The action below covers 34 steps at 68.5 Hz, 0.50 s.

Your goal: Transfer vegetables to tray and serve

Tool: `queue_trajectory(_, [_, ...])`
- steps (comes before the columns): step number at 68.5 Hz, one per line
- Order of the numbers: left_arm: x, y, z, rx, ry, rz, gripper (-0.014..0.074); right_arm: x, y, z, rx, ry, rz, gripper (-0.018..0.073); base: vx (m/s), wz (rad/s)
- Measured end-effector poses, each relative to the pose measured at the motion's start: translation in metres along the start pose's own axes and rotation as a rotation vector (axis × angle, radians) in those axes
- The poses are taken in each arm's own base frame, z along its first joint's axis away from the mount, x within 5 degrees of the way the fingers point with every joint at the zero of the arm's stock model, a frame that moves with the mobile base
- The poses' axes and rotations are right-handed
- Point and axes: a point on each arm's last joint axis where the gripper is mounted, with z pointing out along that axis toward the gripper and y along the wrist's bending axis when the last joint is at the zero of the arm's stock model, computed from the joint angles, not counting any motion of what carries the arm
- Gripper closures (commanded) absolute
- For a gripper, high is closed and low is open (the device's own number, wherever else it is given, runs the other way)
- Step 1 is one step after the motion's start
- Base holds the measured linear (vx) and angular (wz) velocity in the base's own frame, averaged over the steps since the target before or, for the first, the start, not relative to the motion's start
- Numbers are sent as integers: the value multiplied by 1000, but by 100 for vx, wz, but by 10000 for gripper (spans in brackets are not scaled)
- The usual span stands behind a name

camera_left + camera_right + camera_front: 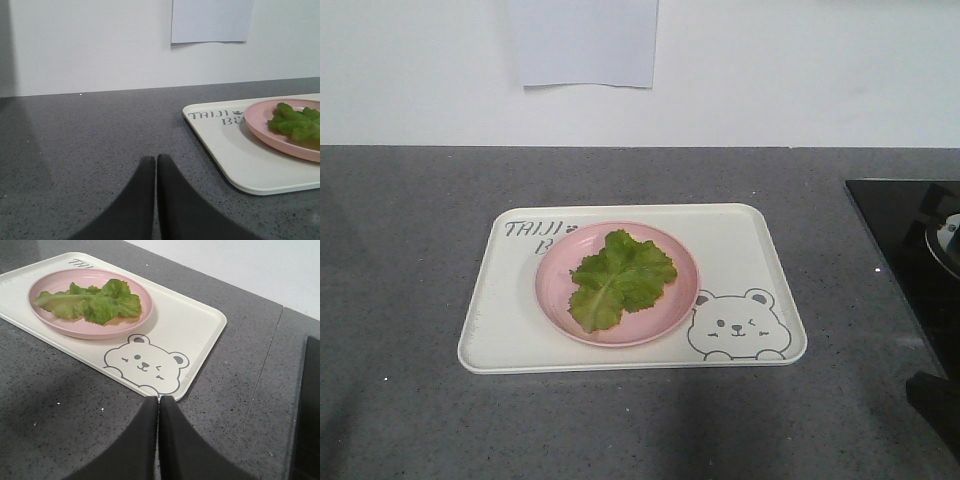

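Observation:
A ruffled green lettuce leaf point(620, 277) lies on a round pink plate point(556, 290), which stands on the cream-white bear tray point(750, 250) in the middle of the grey counter. The leaf point(295, 122) and tray point(235, 150) show at the right of the left wrist view, where my left gripper point(155, 159) is shut and empty over bare counter, left of the tray. My right gripper point(159, 399) is shut and empty, its tips in the air well to the right of the tray's point(195, 325) near corner by the bear drawing; the leaf point(95, 302) lies farther off. Only my right gripper shows in the front view.
A black stovetop point(910, 240) sits at the right edge of the counter, with my right gripper point(935, 400) in front of it. A white wall with a taped paper sheet point(582, 42) stands behind the counter.

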Motion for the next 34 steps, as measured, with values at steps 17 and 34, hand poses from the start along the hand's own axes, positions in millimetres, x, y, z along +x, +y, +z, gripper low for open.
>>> queue_trajectory(17, [-2,1,0,-15,-24,12,602,0,0,0,0,0,0,565,0,0])
queue_trajectory(34, [-3,3,0,-31,-34,-40,602,0,0,0,0,0,0,565,0,0])
